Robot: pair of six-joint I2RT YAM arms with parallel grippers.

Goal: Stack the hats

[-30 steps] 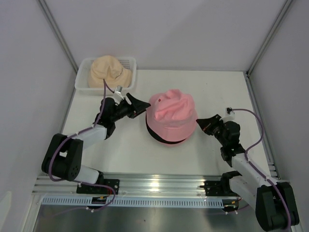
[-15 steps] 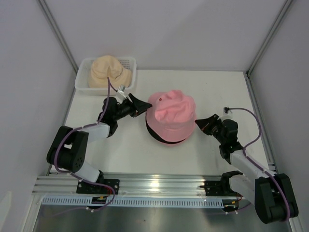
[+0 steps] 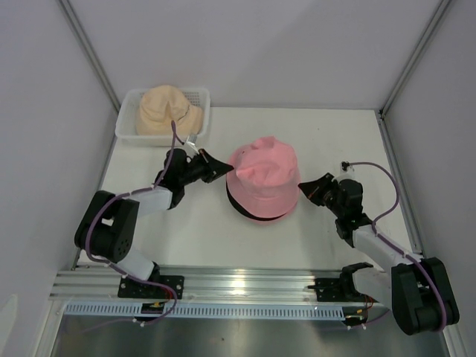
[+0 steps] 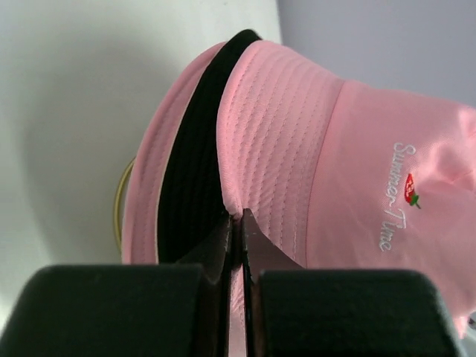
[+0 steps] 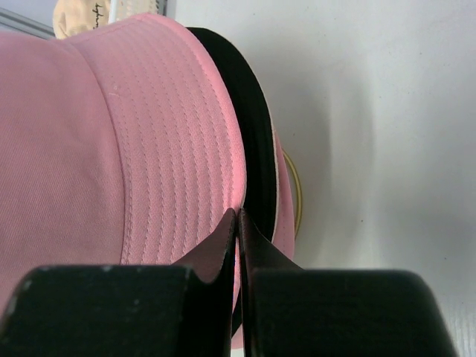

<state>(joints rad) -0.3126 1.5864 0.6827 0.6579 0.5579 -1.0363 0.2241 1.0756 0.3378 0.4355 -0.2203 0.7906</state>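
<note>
Stack: three hats sat one on another near the middle of the bench [image 3: 186, 223], with the top pink hat [image 3: 262, 172] over the black hat [image 4: 190, 193] and a lower pink hat [image 4: 149, 186] under that.
Support: a thin yellowish ring stand [image 4: 119, 201] showed just beneath the lowest brim, so the pile seemed to rest on it.
Odd one out: the beige hat [image 3: 167, 108] lay crumpled in the white mesh basket [image 3: 199, 95] at the far left corner, well apart from the pile.
Left hand: the left hand [image 3: 223, 168] had its fingers pressed together right at the top pink hat's brim edge. I could not tell whether any cloth was caught between them.
Right hand: the right hand [image 3: 306, 190] was likewise pressed together at the brim on the opposite side, and whether it gripped cloth was just as unclear.
Progress: I judged the job about three parts done, since three of the four hats were stacked.
Left to do: the beige hat had not yet been lifted out of the basket and set on top.
Top hat's set: its crown looked dented and rumpled rather than smoothly seated.
Surface: the bench was plain white and matt, with a ribbed metal rail [image 3: 238, 282] along the near edge.
Room: pale bare walls [image 3: 245, 44] closed it in on three sides, joined by slim metal posts.
</note>
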